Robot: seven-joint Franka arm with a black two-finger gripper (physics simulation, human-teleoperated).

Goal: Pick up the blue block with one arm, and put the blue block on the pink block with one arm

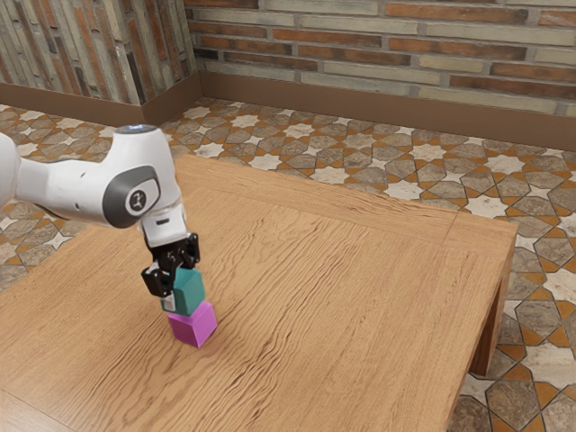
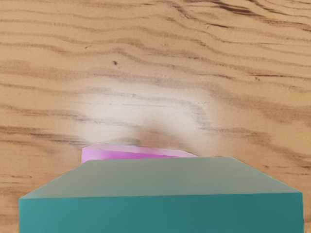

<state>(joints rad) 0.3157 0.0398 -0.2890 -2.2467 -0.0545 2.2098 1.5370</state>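
Blue block (image 1: 190, 292) atop pink block (image 1: 194, 325), in grip of downward-pointing jaws.

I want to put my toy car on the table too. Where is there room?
Bare wood of the table runs from the pink block to the far edge and the exterior view's right. It is crowded only where the tool holds the blue block on the pink one.

Soft, even light is falling across the pale wooden desk (image 1: 360, 270) in the exterior view, leaving barely any shadow around the magenta-pink cube (image 1: 193, 326). In the wrist view a washed-out pale glow is spreading over the wood grain at 12 o'clock from the teal-blue cube (image 2: 160, 204), with a faint dark smudge sitting at its centre.
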